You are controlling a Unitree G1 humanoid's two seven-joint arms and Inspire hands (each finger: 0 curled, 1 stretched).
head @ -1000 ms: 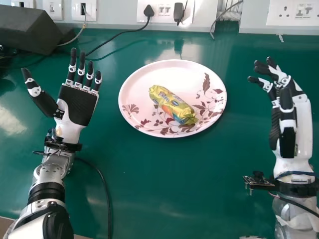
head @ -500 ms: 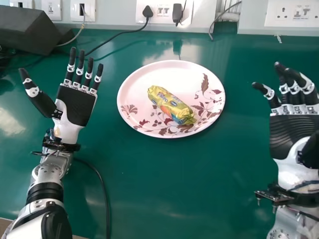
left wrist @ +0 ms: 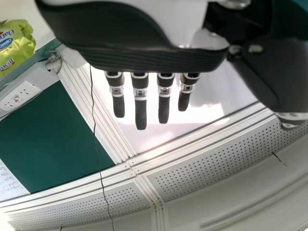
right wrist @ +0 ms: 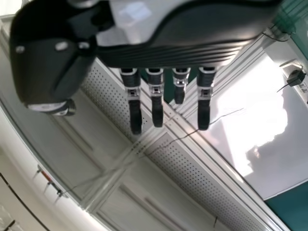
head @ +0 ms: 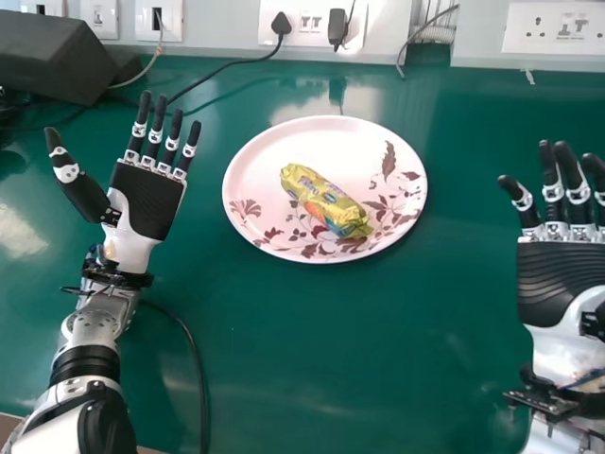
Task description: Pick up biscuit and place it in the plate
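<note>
We have rolled our right hand (head: 565,282) palm up and drawn it farther from the plate (head: 284,151), its fingers spread; our left hand (head: 146,199) is spread too. The biscuit (head: 326,201) lies inside the rim, apart from both, so we judge the placing done

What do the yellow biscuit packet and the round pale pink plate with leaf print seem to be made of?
The yellow biscuit packet looks like thin, glossy plastic film: its surface is crinkled and catches small highlights. The round pale pink plate looks smooth and hard with a soft sheen, probably melamine or another plastic, though glazed ceramic can't be ruled out.
</note>
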